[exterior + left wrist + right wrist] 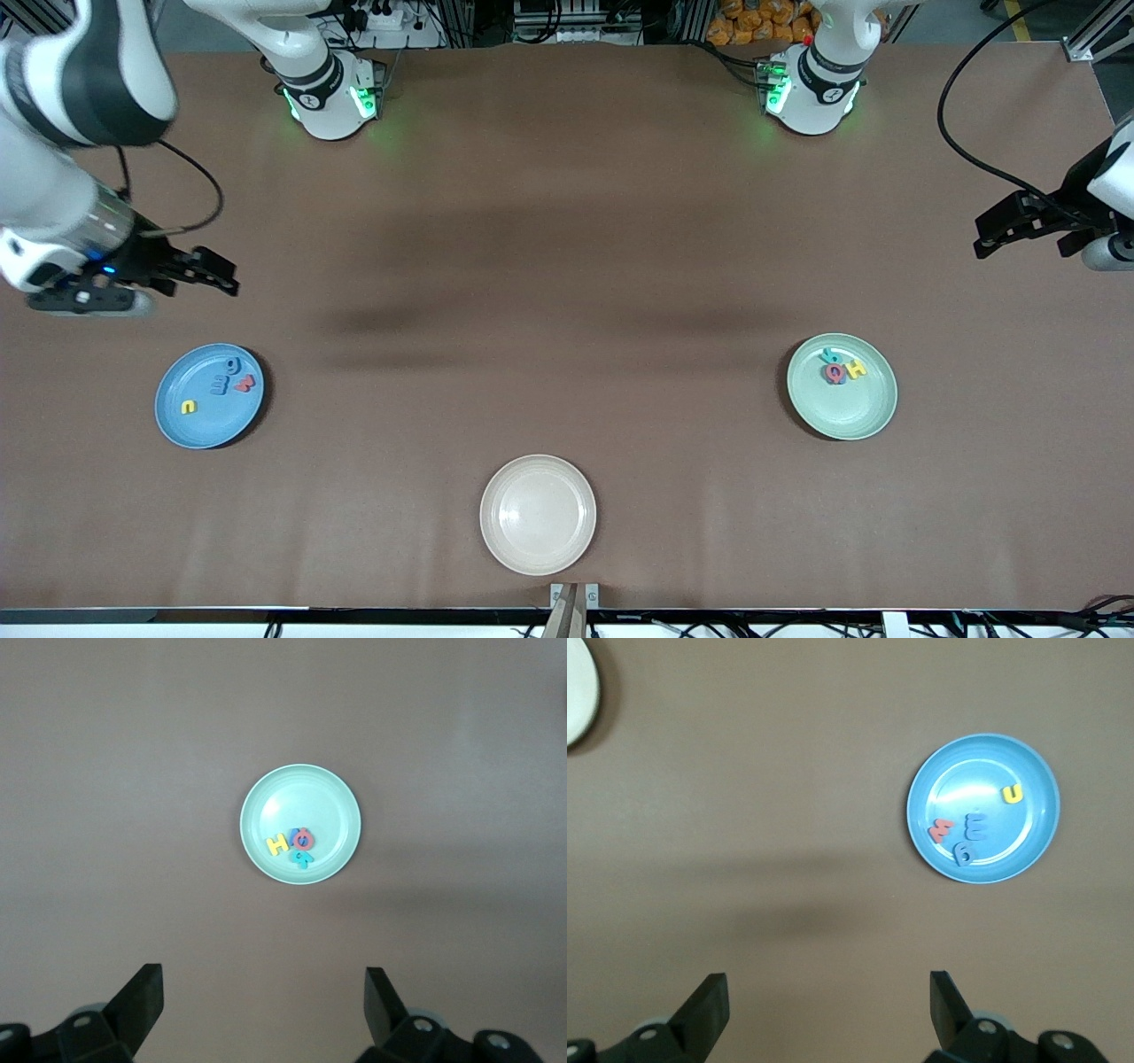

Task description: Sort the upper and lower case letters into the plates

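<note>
Brown table [567, 266], cables and metal framing along its edges.

A brown table [567, 266] carries three plates: a sky blue plate [190, 421] toward the right arm's end, a mint green plate [850, 412] toward the left arm's end, and a cream plate [538, 515] between them, nearest the front camera.

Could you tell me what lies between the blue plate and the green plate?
Only bare table lies between the blue plate and green plate in the front view; the cream plate sits nearer the camera.

letters [221, 385] in plates [842, 416] (four apiece), table ends
</note>
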You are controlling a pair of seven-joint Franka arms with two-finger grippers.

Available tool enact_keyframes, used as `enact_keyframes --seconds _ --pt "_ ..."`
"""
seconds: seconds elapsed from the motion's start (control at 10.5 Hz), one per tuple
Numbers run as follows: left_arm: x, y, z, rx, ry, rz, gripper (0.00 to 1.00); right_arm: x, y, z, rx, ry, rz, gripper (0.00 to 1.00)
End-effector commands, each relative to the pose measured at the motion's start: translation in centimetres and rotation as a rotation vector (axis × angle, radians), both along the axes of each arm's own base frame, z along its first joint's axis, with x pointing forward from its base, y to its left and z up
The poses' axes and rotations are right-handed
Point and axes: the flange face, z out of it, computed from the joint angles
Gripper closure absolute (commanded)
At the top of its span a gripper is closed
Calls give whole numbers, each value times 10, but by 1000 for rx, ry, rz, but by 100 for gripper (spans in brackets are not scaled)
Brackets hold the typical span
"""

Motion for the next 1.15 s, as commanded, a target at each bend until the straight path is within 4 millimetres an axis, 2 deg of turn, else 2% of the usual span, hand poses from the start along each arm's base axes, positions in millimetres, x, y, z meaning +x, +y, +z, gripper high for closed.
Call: enact_keyframes --seconds 0.0,0.1,0.19,0.38,0.48,0.86,1.05 --pt "-13 -8 12 -48 28 45 0 4 -5 36 -12 9 -75 0" --pt "-22 -18 21 -45 26 75 0 6 -3 51 -10 -5 -128 0" --pt "-24 -23 22 -38 27 68 0 5 0 67 -7 -16 -150 0" --pt "-23 -15 23 -33 23 47 0 1 3 100 -7 -18 -136 0" --pt "-23 -15 24 -33 22 48 0 0 3 110 -8 -9 -131 0" --pt "-28 -14 16 10 67 28 0 -7 7 123 -34 13 -4 0" --pt "-28 -10 17 13 71 30 0 -11 22 124 -40 36 27 0"
